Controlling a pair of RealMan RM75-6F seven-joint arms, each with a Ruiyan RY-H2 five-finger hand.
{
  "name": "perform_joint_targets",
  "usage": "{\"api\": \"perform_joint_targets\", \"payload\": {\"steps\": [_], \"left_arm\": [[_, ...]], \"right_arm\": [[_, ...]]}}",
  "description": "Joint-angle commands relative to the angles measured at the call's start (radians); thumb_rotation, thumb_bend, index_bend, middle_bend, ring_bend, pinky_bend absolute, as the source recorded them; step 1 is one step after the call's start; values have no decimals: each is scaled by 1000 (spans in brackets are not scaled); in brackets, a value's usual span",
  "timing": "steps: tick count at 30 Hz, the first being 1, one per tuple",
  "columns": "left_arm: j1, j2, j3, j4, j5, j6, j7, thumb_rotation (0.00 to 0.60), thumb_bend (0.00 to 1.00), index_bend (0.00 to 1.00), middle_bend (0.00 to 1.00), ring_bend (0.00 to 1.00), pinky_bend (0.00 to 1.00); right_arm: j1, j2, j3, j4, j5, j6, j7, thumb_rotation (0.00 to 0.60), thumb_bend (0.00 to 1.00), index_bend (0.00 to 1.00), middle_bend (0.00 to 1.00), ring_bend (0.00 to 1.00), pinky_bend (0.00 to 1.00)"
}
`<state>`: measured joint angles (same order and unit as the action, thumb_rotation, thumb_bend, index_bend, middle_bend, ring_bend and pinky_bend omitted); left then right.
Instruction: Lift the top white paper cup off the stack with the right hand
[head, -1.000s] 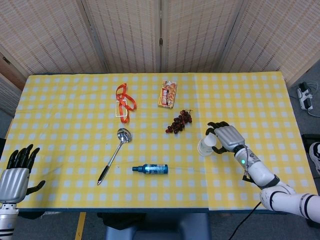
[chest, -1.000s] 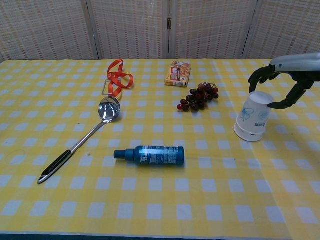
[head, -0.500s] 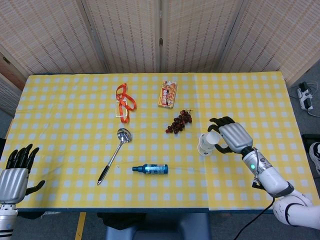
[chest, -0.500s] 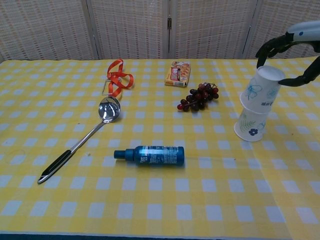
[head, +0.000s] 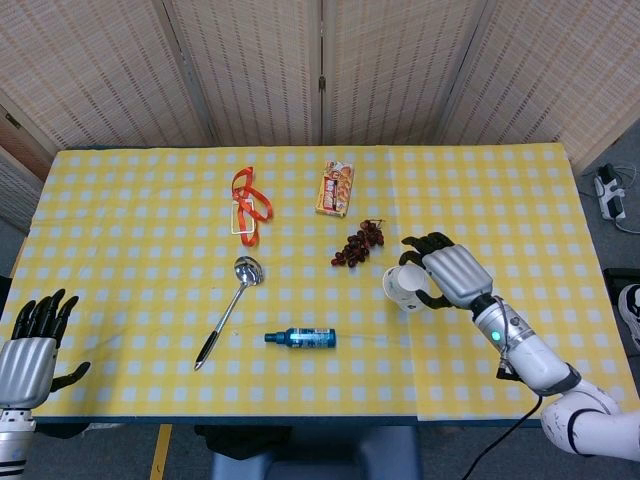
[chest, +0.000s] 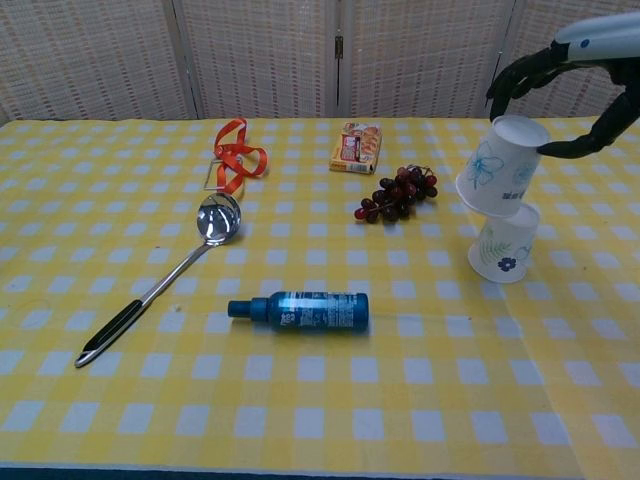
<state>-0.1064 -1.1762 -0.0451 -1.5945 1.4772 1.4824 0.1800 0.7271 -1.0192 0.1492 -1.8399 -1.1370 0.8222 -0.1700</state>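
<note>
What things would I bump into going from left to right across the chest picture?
Metal ladle with black handle → orange ribbon → blue bottle lying down → small snack box → bunch of dark red grapes → white paper cups.

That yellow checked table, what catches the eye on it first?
The right hand holds a white paper cup tilted in the air, above a second cup standing upside down near the table's right side. Dark grapes and a blue bottle lie nearer the middle.

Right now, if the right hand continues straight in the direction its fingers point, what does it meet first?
Probably the dark red grape bunch. The right hand, holding the top white paper cup, points up-left across the yellow checked table; being raised, it might pass above them.
</note>
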Motion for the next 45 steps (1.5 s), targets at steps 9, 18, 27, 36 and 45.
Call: {"api": "perform_joint_targets", "payload": {"steps": [9, 18, 27, 36, 45], "left_arm": [[4, -6, 2, 15, -5, -2, -14, 600, 211, 0, 0, 0, 0], [0, -11, 1, 26, -7, -10, -22, 600, 211, 0, 0, 0, 0], [0, -11, 3, 32, -10, -17, -35, 600, 211, 0, 0, 0, 0], [0, -10, 4, 35, -10, -20, -42, 600, 211, 0, 0, 0, 0], [-1, -10, 5, 36, -9, -24, -45, 600, 211, 0, 0, 0, 0]], "right_arm": [[85, -188, -25, 157, 109, -63, -97, 600, 434, 399, 158, 148, 107], [102, -257, -49, 225, 133, -80, -115, 600, 435, 400, 159, 150, 107], [100, -278, -60, 246, 123, -74, -110, 600, 435, 400, 158, 149, 107], [100, -283, -63, 254, 111, -67, -105, 600, 435, 339, 149, 150, 107], [97, -277, -65, 254, 101, -68, -95, 600, 435, 220, 143, 149, 107]]}}
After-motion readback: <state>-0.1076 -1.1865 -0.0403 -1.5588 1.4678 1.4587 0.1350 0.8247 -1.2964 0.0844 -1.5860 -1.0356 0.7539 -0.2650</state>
